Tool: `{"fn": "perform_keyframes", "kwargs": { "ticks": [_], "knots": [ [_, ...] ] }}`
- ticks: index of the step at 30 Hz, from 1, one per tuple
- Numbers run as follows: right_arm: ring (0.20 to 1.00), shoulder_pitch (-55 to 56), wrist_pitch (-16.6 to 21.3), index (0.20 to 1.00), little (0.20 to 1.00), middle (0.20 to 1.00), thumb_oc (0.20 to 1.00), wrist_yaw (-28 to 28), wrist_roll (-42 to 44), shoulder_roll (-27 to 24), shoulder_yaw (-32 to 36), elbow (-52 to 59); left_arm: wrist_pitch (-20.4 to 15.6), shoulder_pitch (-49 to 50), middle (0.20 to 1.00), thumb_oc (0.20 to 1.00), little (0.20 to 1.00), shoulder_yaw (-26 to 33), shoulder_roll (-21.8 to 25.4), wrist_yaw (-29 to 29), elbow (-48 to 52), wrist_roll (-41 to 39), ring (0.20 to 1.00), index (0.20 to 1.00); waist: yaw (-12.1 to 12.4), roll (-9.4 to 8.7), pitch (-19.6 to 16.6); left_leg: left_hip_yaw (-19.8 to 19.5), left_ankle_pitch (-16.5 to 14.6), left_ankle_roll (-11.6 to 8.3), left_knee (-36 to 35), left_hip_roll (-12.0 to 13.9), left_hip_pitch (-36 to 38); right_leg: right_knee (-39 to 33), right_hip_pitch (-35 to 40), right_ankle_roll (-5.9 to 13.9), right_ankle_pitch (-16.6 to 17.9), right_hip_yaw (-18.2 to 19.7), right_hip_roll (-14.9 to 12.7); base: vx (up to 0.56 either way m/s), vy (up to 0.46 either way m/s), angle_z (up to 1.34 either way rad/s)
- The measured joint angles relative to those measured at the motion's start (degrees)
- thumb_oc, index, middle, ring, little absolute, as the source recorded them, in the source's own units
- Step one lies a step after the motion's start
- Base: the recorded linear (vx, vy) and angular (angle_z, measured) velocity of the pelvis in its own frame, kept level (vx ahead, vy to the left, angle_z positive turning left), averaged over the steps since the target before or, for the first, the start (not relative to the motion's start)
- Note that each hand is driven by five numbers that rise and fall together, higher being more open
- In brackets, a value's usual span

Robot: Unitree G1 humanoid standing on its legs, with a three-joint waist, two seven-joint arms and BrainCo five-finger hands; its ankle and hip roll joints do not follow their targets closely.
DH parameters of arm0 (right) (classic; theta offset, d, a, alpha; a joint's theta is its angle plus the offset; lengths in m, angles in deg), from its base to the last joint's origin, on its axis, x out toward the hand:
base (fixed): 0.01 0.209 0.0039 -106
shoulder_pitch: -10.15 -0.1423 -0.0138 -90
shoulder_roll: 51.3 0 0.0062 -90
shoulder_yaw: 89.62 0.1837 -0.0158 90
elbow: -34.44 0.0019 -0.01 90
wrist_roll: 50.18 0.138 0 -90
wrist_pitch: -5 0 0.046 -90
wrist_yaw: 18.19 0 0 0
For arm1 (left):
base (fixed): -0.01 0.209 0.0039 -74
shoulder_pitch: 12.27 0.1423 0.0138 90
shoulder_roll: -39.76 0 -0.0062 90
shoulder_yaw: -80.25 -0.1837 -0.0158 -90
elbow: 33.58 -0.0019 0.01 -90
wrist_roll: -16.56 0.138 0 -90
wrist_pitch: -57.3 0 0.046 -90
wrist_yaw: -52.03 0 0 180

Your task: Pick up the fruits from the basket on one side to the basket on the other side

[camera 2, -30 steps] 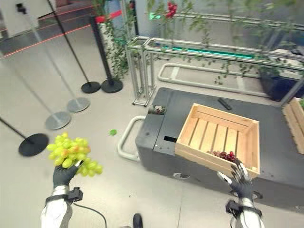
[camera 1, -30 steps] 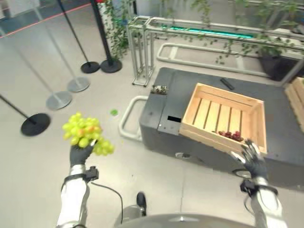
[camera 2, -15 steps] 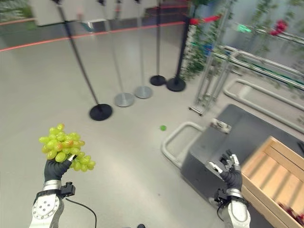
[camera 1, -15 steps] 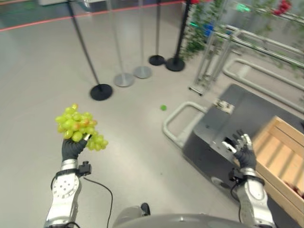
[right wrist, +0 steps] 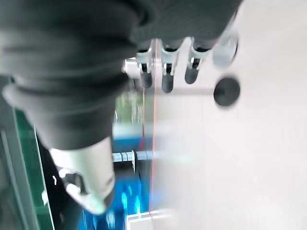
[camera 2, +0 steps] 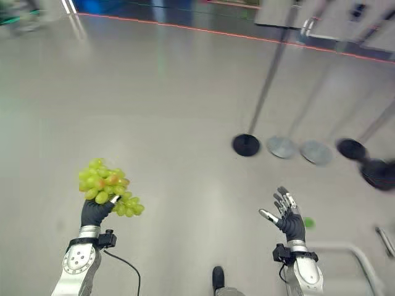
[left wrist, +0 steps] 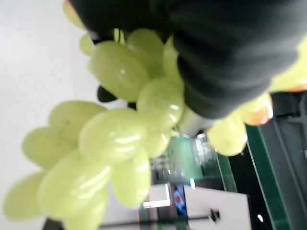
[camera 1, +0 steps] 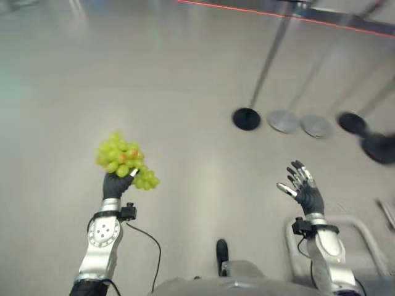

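Green grapes (camera 1: 125, 168) in raised left hand (camera 1: 115, 185)

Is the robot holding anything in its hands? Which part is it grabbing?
The left robot hand holds a bunch of green grapes, gripped from underneath, fingers curled round its lower part. The right robot hand is open and holds nothing.

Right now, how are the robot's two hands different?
The left hand is curled around a bunch of green grapes; the right hand holds nothing. The left hand's fingers are closed, while the right hand's fingers are spread open. Both are raised above the grey floor.
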Motion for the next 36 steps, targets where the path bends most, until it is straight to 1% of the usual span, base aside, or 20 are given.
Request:
{"fn": "perform_keyframes", "kwargs": {
  "ticks": [6, 7, 8, 9, 10, 11, 12, 13, 14, 16, 18, 21, 25, 28, 29, 30, 32, 34, 35, 36],
  "knots": [
    [1.000, -1.8, 0.1, 1.000, 1.000, 1.000, 1.000, 0.6, 1.1, 0.5, 0.0, 0.6, 0.1, 0.9, 0.200, 0.200, 0.200, 0.2, 0.4, 0.1, 0.1, -1.2, 0.200, 0.200, 2.4, -1.29, 0.8, 2.8, -1.2, -3.75, 5.0, 1.7, -4.4, -5.6, 5.3, -1.21, -0.5, -6.3, 0.5, -0.15, -0.190, 1.26],
    [1.000, -0.2, 0.3, 1.000, 1.000, 1.000, 1.000, 0.6, 1.6, 0.3, 1.1, 4.3, 0.1, -0.9, 0.200, 0.200, 0.200, -0.1, 0.2, 0.1, 0.7, -1.2, 0.200, 0.200, -0.3, -2.10, 1.4, 4.8, -2.1, -7.29, 7.5, 1.6, -7.4, -8.2, 6.5, -1.94, -0.7, -9.5, -1.1, -0.15, -0.055, 1.70],
    [1.000, -0.7, 0.3, 1.000, 1.000, 1.000, 1.000, 0.6, 1.7, 0.4, 1.4, 4.6, 0.0, -1.4, 0.200, 0.200, 0.200, 0.0, 0.4, 0.1, 0.8, -1.2, 0.200, 0.200, -0.2, -1.97, 1.9, 7.3, -2.6, -7.56, 7.7, 2.8, -8.9, -8.0, 6.5, -1.99, -0.7, -9.9, -1.4, -0.15, -0.059, 2.20],
    [1.000, -2.0, 0.3, 1.000, 1.000, 1.000, 1.000, -0.1, 2.1, 0.7, 1.8, 4.7, 0.2, -3.0, 0.200, 0.200, 0.200, -0.2, 0.9, 0.1, 0.5, -1.2, 0.200, 0.200, -0.3, -2.68, 2.6, 20.3, -3.1, -8.76, 7.8, 8.2, -12.2, -8.1, 6.4, -2.08, -0.7, -12.4, -2.4, -0.12, -0.026, 1.22],
    [1.000, -2.2, 0.3, 1.000, 1.000, 1.000, 1.000, -0.2, 2.0, 0.5, 1.9, 4.7, 0.2, -4.2, 0.200, 0.200, 0.200, -0.4, 1.0, 0.0, 0.8, -1.2, 0.200, 0.200, -0.3, -3.20, 2.9, 23.1, -2.9, -8.91, 6.8, 10.1, -13.1, -8.1, 6.1, -1.97, -0.8, -12.8, -2.8, -0.14, -0.051, 1.28],
    [1.000, -5.1, 0.5, 1.000, 1.000, 1.000, 1.000, -0.5, 1.9, -0.4, 1.5, 4.7, -0.1, -4.0, 0.200, 0.200, 0.200, -0.7, 0.9, -0.3, 2.0, -1.2, 0.200, 0.200, 1.3, -1.92, 3.7, 23.6, 1.3, -9.01, 1.5, 13.7, -13.0, -7.5, 5.7, -1.49, -0.9, -14.1, -2.7, -0.13, -0.073, 0.72],
    [1.000, -5.5, 0.8, 1.000, 1.000, 1.000, 1.000, -0.9, 1.7, -1.1, 1.0, 4.7, -0.1, -3.9, 0.200, 0.200, 0.200, -0.9, 0.8, -0.2, 2.1, -1.1, 0.200, 0.200, 1.4, -1.05, 4.1, 24.8, 4.4, -9.49, 0.9, 15.1, -13.0, -7.6, 6.3, -1.40, -0.9, -15.7, -2.5, -0.08, -0.059, 0.90],
    [1.000, -6.7, 0.8, 1.000, 1.000, 1.000, 1.000, -1.4, 1.2, -2.7, 0.5, 4.7, 0.0, -3.8, 0.200, 0.200, 0.200, -1.6, 0.6, 0.1, 2.2, -1.1, 0.200, 0.200, 1.6, 0.26, 4.7, 24.2, 9.1, -10.56, 0.0, 16.2, -13.0, -8.0, 8.0, -0.68, -1.2, -22.5, -2.9, 0.01, 0.001, 1.18],
    [1.000, -6.3, 0.9, 1.000, 1.000, 1.000, 1.000, -1.3, 0.7, -2.8, 0.3, 6.1, -0.1, -3.5, 0.200, 0.200, 0.200, -1.7, 0.4, 0.1, 2.8, -1.2, 0.200, 0.200, 0.9, 0.51, 4.6, 24.6, 9.4, -10.64, -2.0, 15.5, -12.6, -8.9, 9.6, 0.30, -1.1, -26.8, -3.7, 0.03, 0.052, 1.33],
    [1.000, -5.7, 1.1, 1.000, 1.000, 1.000, 1.000, -1.2, 0.2, -2.6, 0.3, 6.5, -0.2, -3.0, 0.200, 0.200, 0.200, -1.7, 0.4, 0.2, 3.4, -1.2, 0.200, 0.200, 1.4, 0.96, 4.4, 26.7, 7.5, -9.16, -3.5, 15.9, -11.6, -8.0, 10.2, 0.86, -2.3, -28.5, -3.9, 0.04, 0.097, 1.00],
    [1.000, -3.6, 1.1, 1.000, 1.000, 1.000, 1.000, -1.3, -0.3, -1.6, 0.7, 7.8, 0.2, -3.0, 0.200, 0.200, 0.200, -1.5, 0.8, 0.5, 2.5, -1.2, 0.200, 0.200, 1.0, -0.15, 3.9, 37.7, 6.3, -8.02, -5.7, 17.0, -11.5, -5.5, 13.3, 4.17, -3.5, -29.2, -6.8, 0.10, 0.140, 1.59],
    [1.000, -1.8, 1.2, 1.000, 1.000, 1.000, 1.000, -1.4, -0.4, -1.2, 1.2, 8.3, 0.0, -1.4, 0.200, 0.200, 0.200, -1.0, 1.9, 0.4, 4.4, -1.3, 0.200, 0.200, 0.4, -1.43, 2.2, 43.7, 9.7, -7.19, -5.2, 16.9, -11.2, -4.0, 14.9, 6.09, -7.1, -29.8, -10.1, 0.06, 0.238, 1.33],
    [1.000, -2.6, 1.2, 1.000, 1.000, 1.000, 1.000, -2.4, -1.3, 0.8, 1.7, 7.9, 0.2, 0.2, 0.200, 0.200, 0.200, 0.3, 3.9, 0.1, 4.6, -1.3, 0.200, 0.200, 0.5, -0.85, 0.6, 45.5, 10.5, -5.49, -3.9, 15.9, -13.9, -0.4, 15.8, 5.88, -6.5, -33.2, -11.8, 0.04, 0.283, 0.79],
    [1.000, -2.8, 1.1, 1.000, 1.000, 1.000, 1.000, -2.8, -1.3, 1.6, 2.4, 4.3, 0.2, 1.6, 0.200, 0.200, 0.200, 0.2, 3.4, 0.4, 4.5, -1.2, 0.200, 0.200, 1.7, 0.48, 0.5, 44.0, 9.7, -3.96, -4.1, 16.6, -11.9, 11.5, 12.8, 7.27, -7.8, -34.8, -14.6, 0.16, 0.454, 0.35],
    [1.000, -2.4, 1.0, 1.000, 1.000, 1.000, 1.000, -2.8, -1.4, 1.7, 2.4, 4.3, 0.2, 1.7, 0.200, 0.200, 0.200, 0.4, 3.5, 0.4, 4.5, -1.2, 0.200, 0.200, 1.8, 0.16, 0.1, 43.5, 9.3, -4.37, -3.8, 16.2, -11.9, 8.7, 13.2, 7.83, -8.2, -35.0, -14.5, 0.23, 0.496, 0.25],
    [1.000, -2.5, 0.9, 1.000, 1.000, 1.000, 1.000, -2.8, -1.6, 2.2, 2.3, 4.2, 0.2, 1.4, 0.200, 0.200, 0.200, 0.5, 4.8, 0.2, 4.4, -1.2, 0.200, 0.200, 1.8, -2.18, -0.8, 43.6, 8.2, -5.14, -3.3, 13.9, -12.3, 2.2, 13.7, 7.33, -5.2, -35.9, -15.6, 0.23, 0.470, 0.35],
    [1.000, -3.1, 0.6, 1.000, 1.000, 1.000, 1.000, -3.2, -2.6, 2.5, 3.0, 3.8, 0.4, 1.2, 0.200, 0.200, 0.200, 0.2, 4.8, 0.6, 3.7, -1.1, 0.200, 0.200, 1.5, -1.83, -0.8, 43.4, 6.5, -4.78, -0.8, 12.6, -13.2, 3.3, 14.7, 7.77, -5.8, -36.8, -16.7, 0.24, 0.502, 0.35],
    [1.000, -2.3, 0.0, 1.000, 1.000, 1.000, 1.000, -3.9, -3.2, 2.2, 3.3, 3.7, 0.3, 1.0, 0.200, 0.200, 0.200, -0.3, 3.6, 1.2, 3.2, -0.7, 0.200, 0.200, 1.4, 0.18, -0.4, 43.2, 3.7, -3.26, 2.6, 11.7, -13.2, 11.2, 14.5, 7.94, -6.2, -37.4, -20.0, 0.25, 0.525, 0.65],
    [1.000, -0.2, -0.4, 1.000, 1.000, 1.000, 1.000, -4.4, -3.6, 1.8, 3.7, 3.7, 0.4, 0.4, 0.200, 0.200, 0.200, -1.0, 2.7, 1.4, 2.3, 0.0, 0.200, 0.200, -0.3, 1.06, -1.0, 42.0, 2.0, -1.20, 3.7, 9.7, -11.9, 18.4, 14.9, 6.91, -6.0, -36.6, -23.3, 0.11, 0.334, 1.02],
    [1.000, 0.5, -0.6, 1.000, 1.000, 1.000, 1.000, -4.5, -3.7, 1.8, 3.7, 3.9, 0.3, 0.4, 0.200, 0.200, 0.200, -1.2, 2.7, 1.5, 2.6, 0.0, 0.200, 0.200, -0.4, 1.27, -1.0, 41.9, 2.0, -0.83, 4.3, 8.5, -11.7, 22.0, 14.7, 5.93, -5.4, -34.9, -24.8, 0.22, 0.387, 1.54]
  ]
}}
